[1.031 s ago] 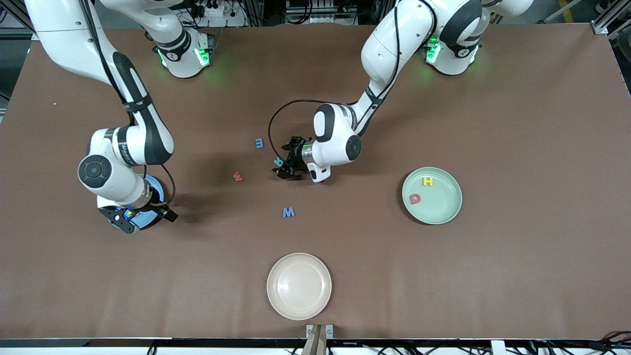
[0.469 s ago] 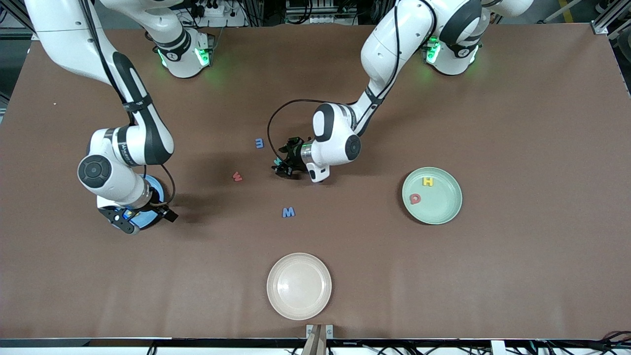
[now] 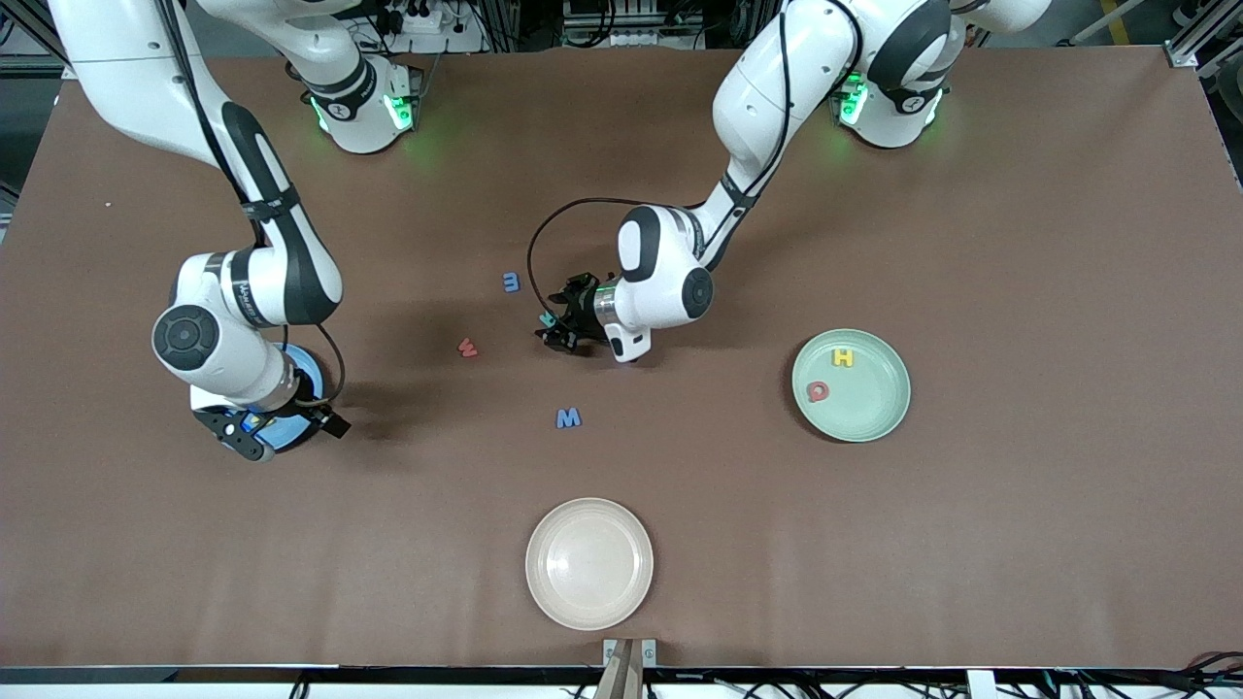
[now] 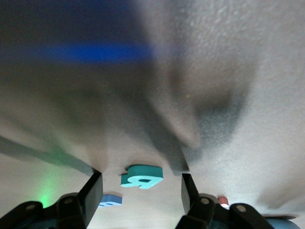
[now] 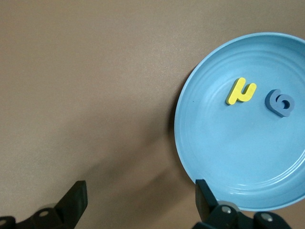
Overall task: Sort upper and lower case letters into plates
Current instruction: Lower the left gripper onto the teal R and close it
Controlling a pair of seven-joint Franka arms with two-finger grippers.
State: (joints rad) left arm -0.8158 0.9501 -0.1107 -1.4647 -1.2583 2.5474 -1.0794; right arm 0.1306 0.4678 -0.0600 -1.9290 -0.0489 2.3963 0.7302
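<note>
In the blue plate, only the right wrist view shows 2 letters.

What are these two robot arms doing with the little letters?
They are sorting foam letters into plates. The left gripper is down at the table with its fingers on either side of a teal letter, not clearly gripping it. The right gripper waits, open, over the blue plate, which holds two letters. The green plate also holds two. Three letters lie loose on the table.
</note>
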